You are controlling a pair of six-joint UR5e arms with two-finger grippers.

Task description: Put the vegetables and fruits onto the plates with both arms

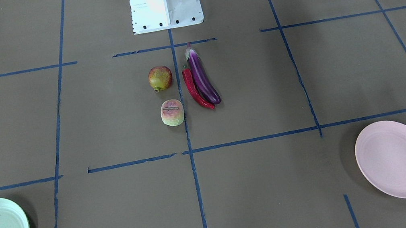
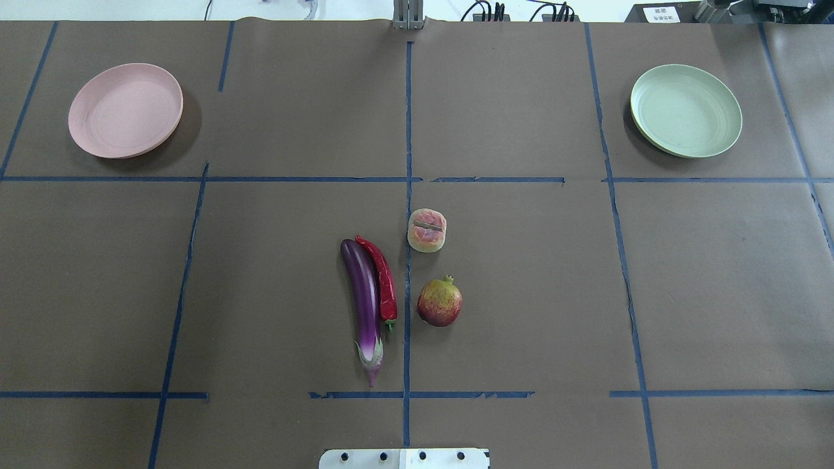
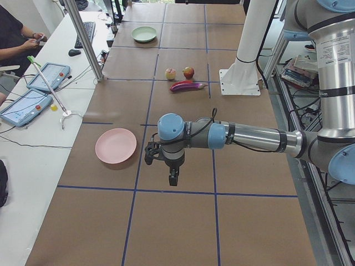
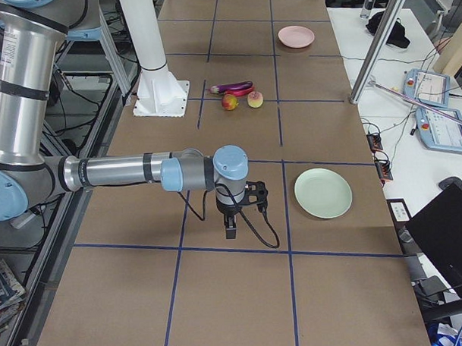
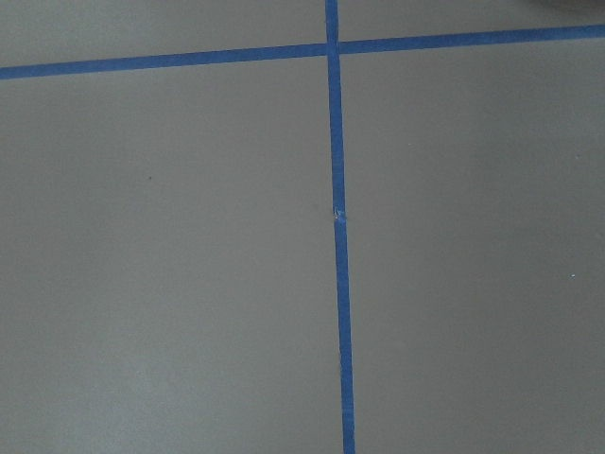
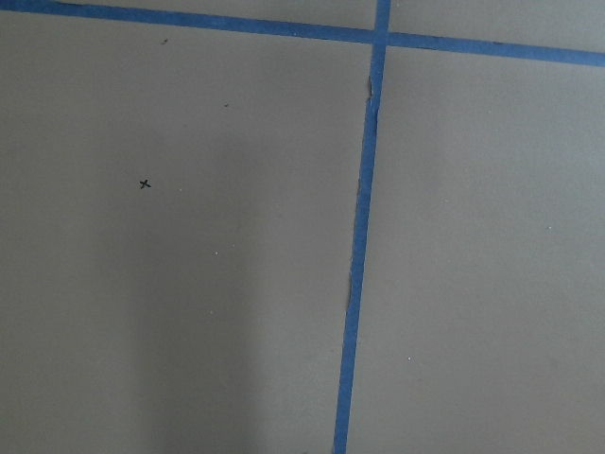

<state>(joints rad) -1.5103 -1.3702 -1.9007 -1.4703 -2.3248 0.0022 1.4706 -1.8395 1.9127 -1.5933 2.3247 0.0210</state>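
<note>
The purple eggplant (image 2: 365, 296) and the red chili pepper (image 2: 383, 280) lie side by side at the table's middle, touching. The red-and-yellow fruit (image 2: 440, 301) and the pale pink-green fruit (image 2: 427, 229) sit just to their right. The pink plate (image 2: 126, 109) stands empty at the far left, the mint green plate (image 2: 685, 110) empty at the far right. My left gripper (image 3: 173, 178) hangs over bare table near the pink plate (image 3: 115, 146). My right gripper (image 4: 230, 232) hangs near the green plate (image 4: 323, 192). I cannot tell whether either is open. Both wrist views show only table and tape.
The white base block (image 2: 404, 458) stands at the near edge. Blue tape lines (image 2: 408, 130) cross the brown table. Tablets (image 3: 25, 105) and an operator (image 3: 14, 39) are at a side bench beyond the table's far edge.
</note>
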